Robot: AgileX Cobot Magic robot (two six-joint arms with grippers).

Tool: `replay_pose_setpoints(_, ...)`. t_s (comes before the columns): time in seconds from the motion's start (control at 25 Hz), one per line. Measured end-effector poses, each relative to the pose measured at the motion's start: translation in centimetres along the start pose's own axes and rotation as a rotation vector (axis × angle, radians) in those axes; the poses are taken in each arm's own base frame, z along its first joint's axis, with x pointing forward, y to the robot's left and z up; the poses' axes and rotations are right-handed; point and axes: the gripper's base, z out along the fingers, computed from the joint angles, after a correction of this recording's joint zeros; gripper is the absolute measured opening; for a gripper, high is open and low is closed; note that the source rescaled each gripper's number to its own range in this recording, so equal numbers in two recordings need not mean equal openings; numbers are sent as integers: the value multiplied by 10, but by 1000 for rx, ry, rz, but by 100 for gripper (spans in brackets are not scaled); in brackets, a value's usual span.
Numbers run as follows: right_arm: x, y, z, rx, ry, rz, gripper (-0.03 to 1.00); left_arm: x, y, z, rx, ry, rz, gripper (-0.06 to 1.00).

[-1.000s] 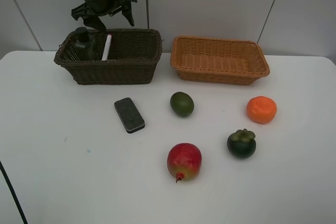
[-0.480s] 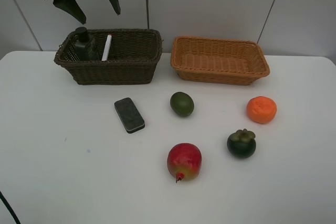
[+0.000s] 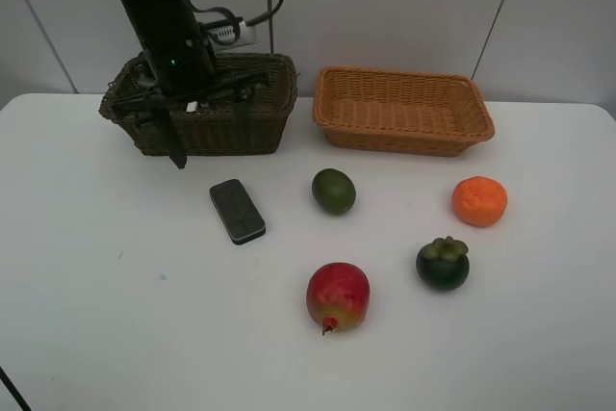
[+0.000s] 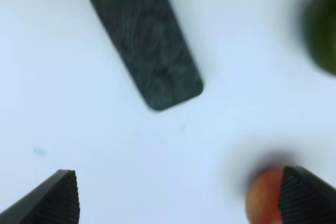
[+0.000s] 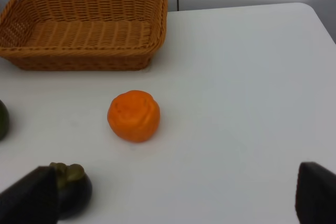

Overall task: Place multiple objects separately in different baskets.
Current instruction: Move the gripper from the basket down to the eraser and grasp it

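On the left, the left gripper (image 4: 181, 199) is held wide open and empty over the table (image 3: 115, 315), in front of the dark basket (image 3: 245, 130). The black eraser (image 3: 237, 210) lies just ahead of it. The step in hand is judged to be the fetching of the eraser. For this a descent is needed, with the jaws set across its narrow sides. The lime (image 3: 333, 191), pomegranate (image 3: 338, 295), mangosteen (image 3: 443, 264) and orange (image 3: 479, 200) are not yet placed in the light basket (image 3: 402, 115). The right gripper (image 5: 173, 199) is spread and empty.
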Motion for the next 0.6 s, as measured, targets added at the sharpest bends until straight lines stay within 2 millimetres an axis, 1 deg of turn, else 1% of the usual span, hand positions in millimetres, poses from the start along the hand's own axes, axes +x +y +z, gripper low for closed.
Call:
replay_pose_setpoints(0.12, 0, 0, 0, 0, 0, 0, 100, -6, -5, 28, -19, 29, -13, 92)
replay_pose_setpoints(0.2, 0, 0, 0, 0, 0, 0, 100, -10, -5, 44, -35, 52, -28, 92)
replay_pose_setpoints(0.32, 0, 0, 0, 0, 0, 0, 100, -16, -3, 60, -53, 70, -39, 92)
replay_pose_setpoints(0.44, 0, 0, 0, 0, 0, 0, 100, -22, -3, 71, -53, 46, -53, 92)
replay_pose_setpoints(0.6, 0, 0, 0, 0, 0, 0, 100, -29, -5, 74, -28, -17, -74, 92)
